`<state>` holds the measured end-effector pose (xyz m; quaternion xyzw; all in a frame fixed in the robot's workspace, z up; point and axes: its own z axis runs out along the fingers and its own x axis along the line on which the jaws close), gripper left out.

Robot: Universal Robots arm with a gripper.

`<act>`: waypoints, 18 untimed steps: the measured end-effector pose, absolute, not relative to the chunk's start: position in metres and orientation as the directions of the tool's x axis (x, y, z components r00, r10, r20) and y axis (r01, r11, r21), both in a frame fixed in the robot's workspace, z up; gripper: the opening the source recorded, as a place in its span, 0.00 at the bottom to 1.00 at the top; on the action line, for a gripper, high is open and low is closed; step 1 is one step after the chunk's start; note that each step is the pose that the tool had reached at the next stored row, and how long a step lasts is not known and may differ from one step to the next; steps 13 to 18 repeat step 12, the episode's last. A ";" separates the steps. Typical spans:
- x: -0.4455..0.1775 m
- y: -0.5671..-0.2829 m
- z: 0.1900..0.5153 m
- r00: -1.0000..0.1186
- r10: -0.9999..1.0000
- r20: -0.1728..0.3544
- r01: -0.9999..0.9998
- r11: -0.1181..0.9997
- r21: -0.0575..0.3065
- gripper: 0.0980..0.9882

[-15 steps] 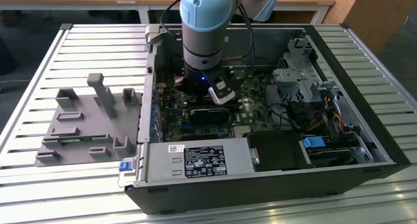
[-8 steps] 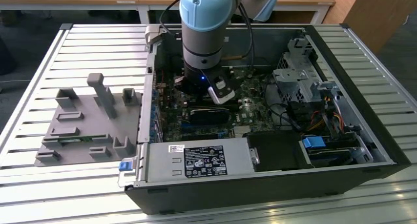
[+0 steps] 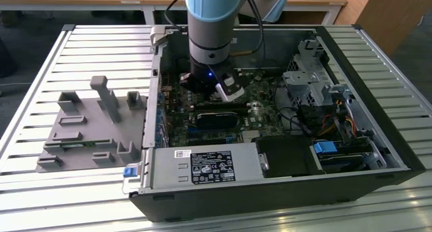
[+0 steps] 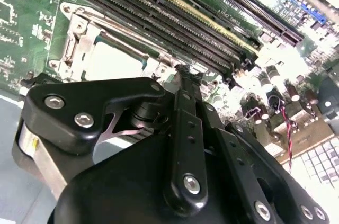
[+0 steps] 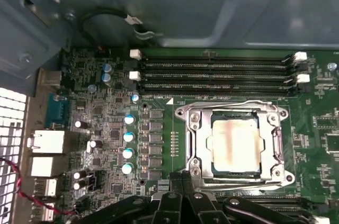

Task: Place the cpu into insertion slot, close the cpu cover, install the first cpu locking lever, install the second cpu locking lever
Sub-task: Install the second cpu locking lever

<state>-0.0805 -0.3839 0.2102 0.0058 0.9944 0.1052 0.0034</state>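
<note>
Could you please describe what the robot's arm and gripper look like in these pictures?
The arm has a light blue upper shell above a grey cylindrical wrist section, with dark cables running alongside. A small blue light glows near its lower end. The gripper is black, built of flat linkage bars joined by silver screws, with a silvery body behind.

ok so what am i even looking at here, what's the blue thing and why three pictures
The blue and grey column in the exterior view is a robot arm reaching down into an open computer case that lies on a slatted metal table. Beside the case sits a grey plastic fixture. The other two pictures come from cameras riding on the arm's wrist, looking down past its black gripper at the green motherboard.

In the first wrist view the cpu, a pale square chip, sits in the insertion slot, and the cpu cover, a silvery frame, lies down around it. The gripper tips are pressed together at the socket's edge, with nothing visibly held between them.
</note>
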 end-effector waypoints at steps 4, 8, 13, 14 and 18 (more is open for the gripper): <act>-0.081 -0.384 0.218 -1.000 0.012 -0.006 0.011 0.977 0.213 0.01; -0.081 -0.384 0.221 -1.000 0.012 -0.006 0.011 0.976 0.216 0.01; -0.081 -0.384 0.221 -1.000 0.012 -0.006 0.011 0.976 0.216 0.01; -0.081 -0.384 0.221 -1.000 0.012 -0.006 0.011 0.976 0.216 0.01; -0.081 -0.384 0.221 -1.000 0.012 -0.006 0.011 0.976 0.216 0.01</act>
